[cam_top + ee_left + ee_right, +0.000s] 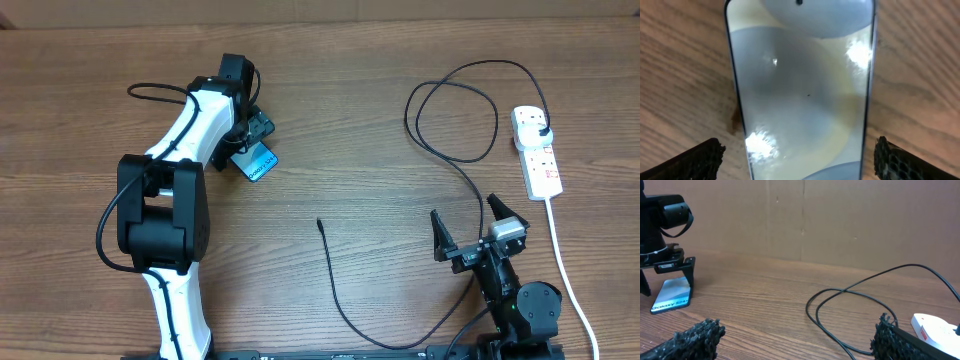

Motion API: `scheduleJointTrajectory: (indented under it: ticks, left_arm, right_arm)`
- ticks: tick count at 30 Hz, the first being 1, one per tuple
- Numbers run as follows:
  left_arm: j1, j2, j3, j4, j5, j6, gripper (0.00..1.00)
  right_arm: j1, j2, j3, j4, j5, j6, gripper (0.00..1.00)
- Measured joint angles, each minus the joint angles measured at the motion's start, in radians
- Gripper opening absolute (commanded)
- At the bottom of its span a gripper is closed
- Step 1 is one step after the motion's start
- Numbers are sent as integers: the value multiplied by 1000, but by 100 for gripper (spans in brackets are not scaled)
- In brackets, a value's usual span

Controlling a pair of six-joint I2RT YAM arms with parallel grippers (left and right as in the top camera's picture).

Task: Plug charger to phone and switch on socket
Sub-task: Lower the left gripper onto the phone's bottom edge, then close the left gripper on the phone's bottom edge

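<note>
One phone (260, 160) at upper left of the frame, one black charger cable (327, 262) through the centre and one white power strip (537, 150) at upper right share a single wooden surface (350, 110) with two robot arms, one hand each: left hand (253, 148), right hand (468, 225).

Even bright light, soft shadows; left wrist view blurred, glare patches on phone (800, 100) (overhead sharp).
</note>
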Motion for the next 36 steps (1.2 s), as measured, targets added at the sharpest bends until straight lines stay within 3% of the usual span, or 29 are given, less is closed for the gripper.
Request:
scheduleJointTrajectory:
  ticks: [36]
  left_arm:
    - [0, 0, -48, 34, -7, -23, 100]
  right_arm:
    - [0, 0, 0, 0, 0, 0, 100]
